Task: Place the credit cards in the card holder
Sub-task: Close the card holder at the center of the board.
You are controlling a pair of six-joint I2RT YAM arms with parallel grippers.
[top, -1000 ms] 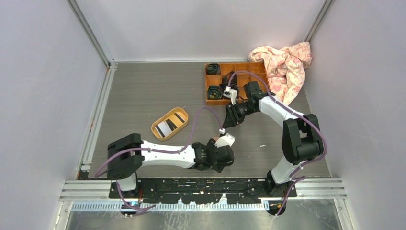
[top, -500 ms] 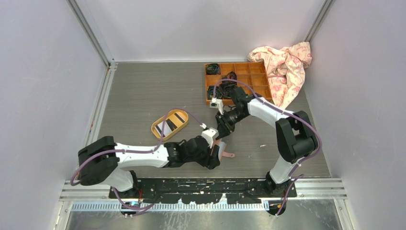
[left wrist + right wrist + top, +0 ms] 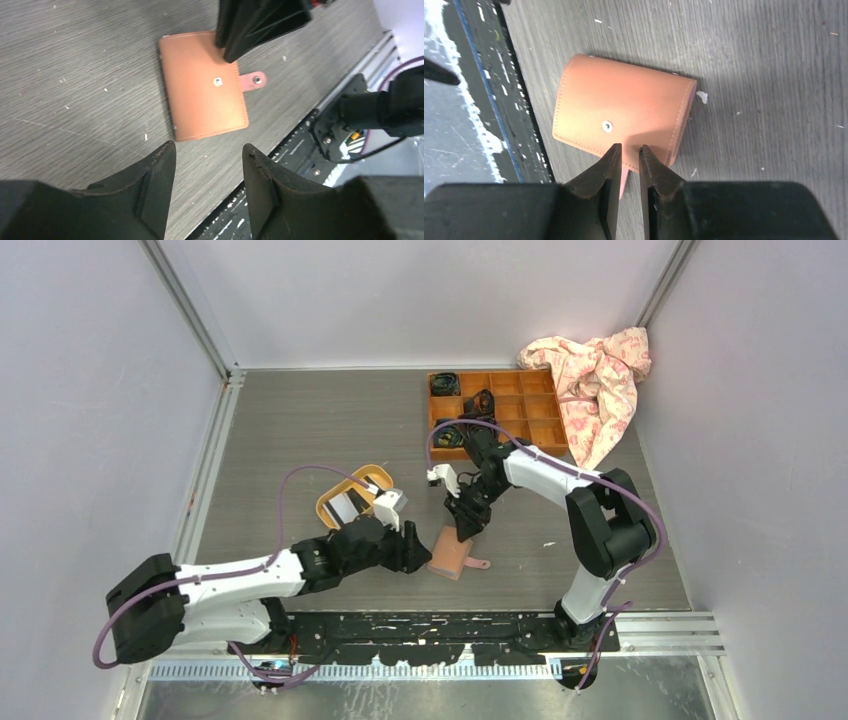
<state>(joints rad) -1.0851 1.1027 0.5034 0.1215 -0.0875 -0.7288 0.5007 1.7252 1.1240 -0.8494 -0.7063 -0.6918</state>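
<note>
The card holder (image 3: pixel 452 552), a salmon-pink wallet, lies closed and flat on the table near the front edge, its snap tab (image 3: pixel 480 563) sticking out to the right. It also shows in the left wrist view (image 3: pixel 202 85) and in the right wrist view (image 3: pixel 624 107). My left gripper (image 3: pixel 416 551) is open and empty just left of it (image 3: pixel 209 152). My right gripper (image 3: pixel 465 530) hovers over the wallet's far edge by the tab, jaws almost together with nothing between them (image 3: pixel 629 149). The credit cards, one white (image 3: pixel 345 508) and one black-striped (image 3: pixel 377 481), lie in the yellow oval tray (image 3: pixel 324 512).
An orange-brown wooden compartment box (image 3: pixel 535 405) with dark coiled items stands at the back right. A pink patterned cloth (image 3: pixel 595 375) lies beside it. The black base rail (image 3: pixel 345 140) runs along the table's near edge, close to the wallet.
My left arm has drawn back to the left, leaving the wallet flat on the table. My right gripper has come forward from the wooden box to just above the wallet.
</note>
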